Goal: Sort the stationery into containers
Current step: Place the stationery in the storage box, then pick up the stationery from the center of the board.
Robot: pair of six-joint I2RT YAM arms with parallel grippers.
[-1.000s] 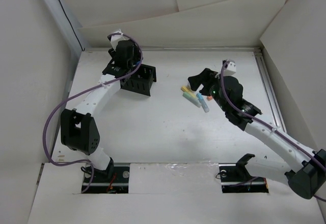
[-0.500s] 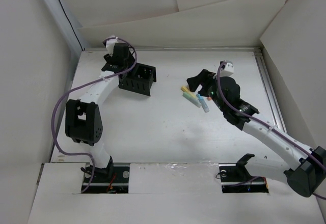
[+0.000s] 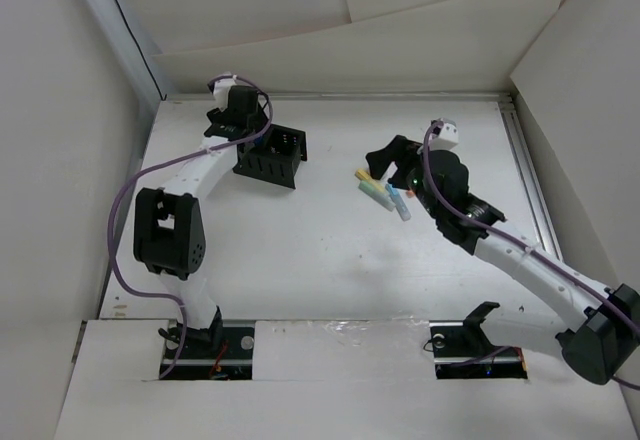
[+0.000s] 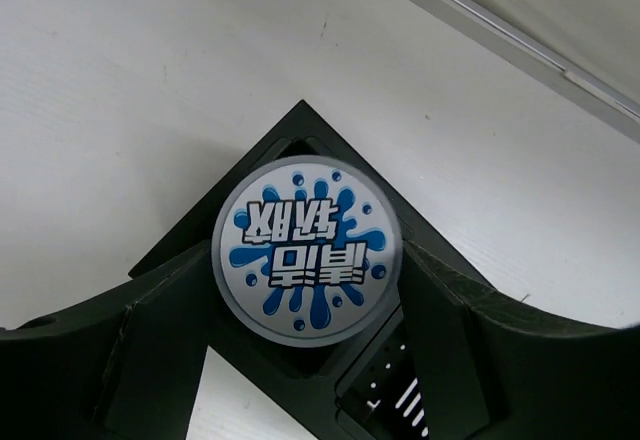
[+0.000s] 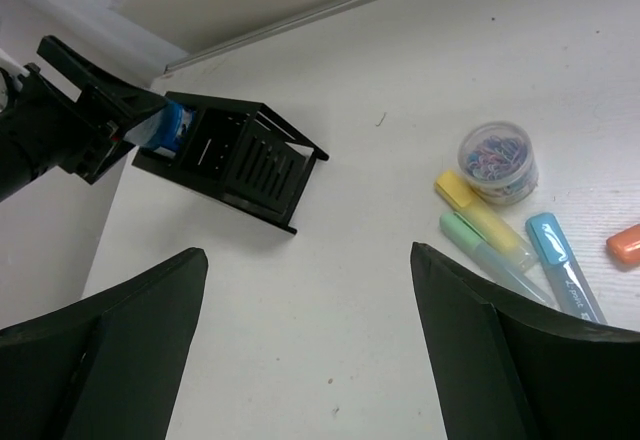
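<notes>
The black organizer box point(image 3: 272, 157) stands at the back left and also shows in the left wrist view point(image 4: 300, 130) and the right wrist view point(image 5: 240, 155). My left gripper point(image 3: 240, 120) is opening around a round grey-rimmed disc with a blue splash label point(image 4: 305, 250), held over the box's back left corner. Yellow point(image 5: 480, 215), pale green point(image 5: 480, 245), light blue point(image 5: 560, 265) and orange point(image 5: 625, 242) sticks lie on the table beside a clear jar of clips point(image 5: 498, 160). My right gripper point(image 5: 308, 260) is open and empty, raised just over their back end.
White walls close the table in on the left, back and right. A metal rail point(image 3: 525, 175) runs along the right edge. Bare white table point(image 3: 320, 250) lies between the box and the sticks and toward the arm bases.
My left gripper has moved down with the disc over the box, and the left elbow swung right. The right gripper has barely moved.
</notes>
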